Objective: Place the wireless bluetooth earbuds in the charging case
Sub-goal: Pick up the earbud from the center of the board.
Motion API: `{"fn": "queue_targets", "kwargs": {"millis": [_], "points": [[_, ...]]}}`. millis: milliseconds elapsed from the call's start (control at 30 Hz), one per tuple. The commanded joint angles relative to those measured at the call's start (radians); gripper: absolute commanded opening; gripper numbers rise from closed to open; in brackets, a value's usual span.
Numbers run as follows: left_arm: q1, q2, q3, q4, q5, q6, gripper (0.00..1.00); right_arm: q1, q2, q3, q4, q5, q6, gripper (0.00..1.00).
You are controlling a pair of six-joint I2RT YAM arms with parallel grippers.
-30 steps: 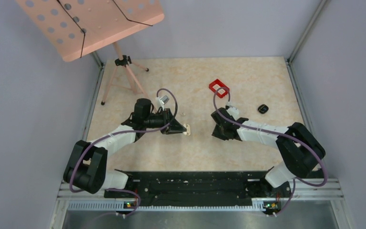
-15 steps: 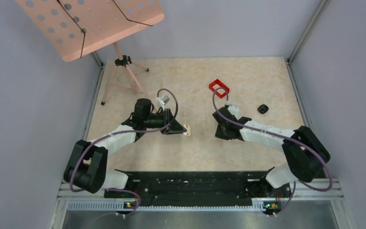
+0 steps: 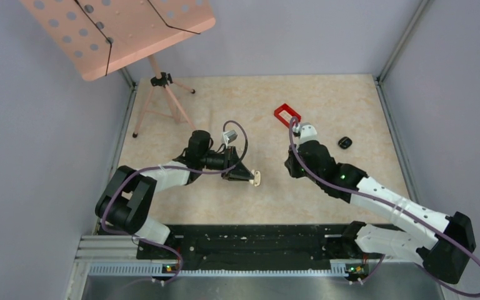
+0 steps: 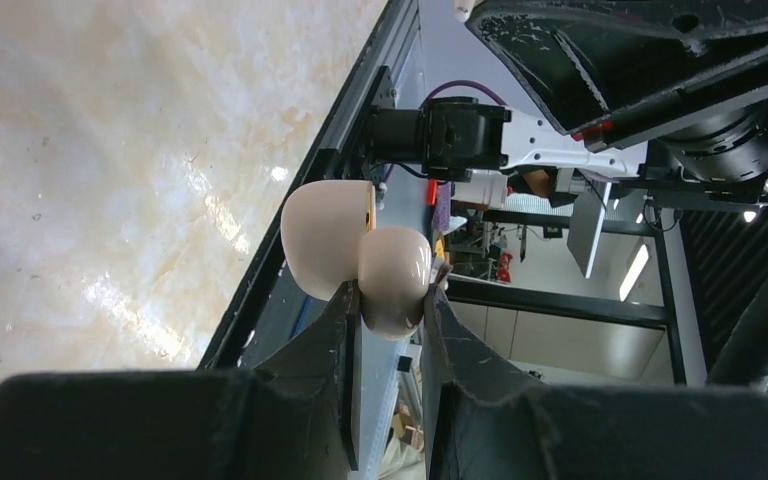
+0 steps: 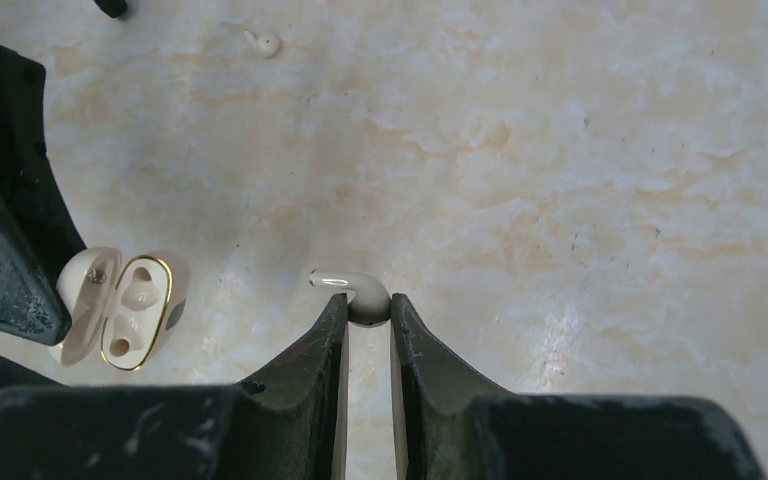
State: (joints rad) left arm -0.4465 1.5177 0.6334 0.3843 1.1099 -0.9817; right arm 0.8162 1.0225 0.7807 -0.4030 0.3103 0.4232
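Note:
The charging case [image 4: 360, 250] I see is pale cream, not black. It is hinged open, with a gold rim and empty wells, in the right wrist view [image 5: 120, 305]. My left gripper [image 4: 392, 300] is shut on it and holds it at mid-table [image 3: 257, 179]. My right gripper [image 5: 365, 305] is shut on a cream earbud [image 5: 355, 290] by its head, stem pointing left, just right of the case. In the top view this gripper [image 3: 289, 167] faces the case. A second cream earbud [image 5: 263, 42] lies loose on the table beyond. No dark earbud shows.
A small glossy black pebble-shaped thing [image 3: 344, 142] lies on the table at the right. A red rectangular tray [image 3: 287, 115] sits behind my right gripper. A pink music stand [image 3: 125, 31] on a tripod [image 3: 162, 94] stands at the back left.
My left gripper has moved right with the case. My right arm has stretched out, its elbow swinging right and toward the near edge, while its gripper stays near mid-table facing the case.

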Motion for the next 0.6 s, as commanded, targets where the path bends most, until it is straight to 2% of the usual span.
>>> {"fn": "queue_targets", "kwargs": {"millis": [0,133,333,567], "points": [[-0.002,-0.003,0.034,0.136,-0.042,-0.09,0.0,0.023,-0.042,0.004,0.073,-0.01,-0.145,0.01],[-0.002,-0.014,0.018,0.171,-0.066,-0.14,0.0,0.025,-0.066,-0.012,0.125,-0.044,-0.174,0.01],[-0.004,-0.017,0.003,0.176,-0.049,-0.137,0.0,0.025,-0.076,-0.026,0.166,-0.092,-0.203,0.02],[-0.007,-0.018,-0.012,0.206,-0.004,-0.147,0.0,0.025,-0.118,-0.073,0.233,-0.158,-0.333,0.0]]}}
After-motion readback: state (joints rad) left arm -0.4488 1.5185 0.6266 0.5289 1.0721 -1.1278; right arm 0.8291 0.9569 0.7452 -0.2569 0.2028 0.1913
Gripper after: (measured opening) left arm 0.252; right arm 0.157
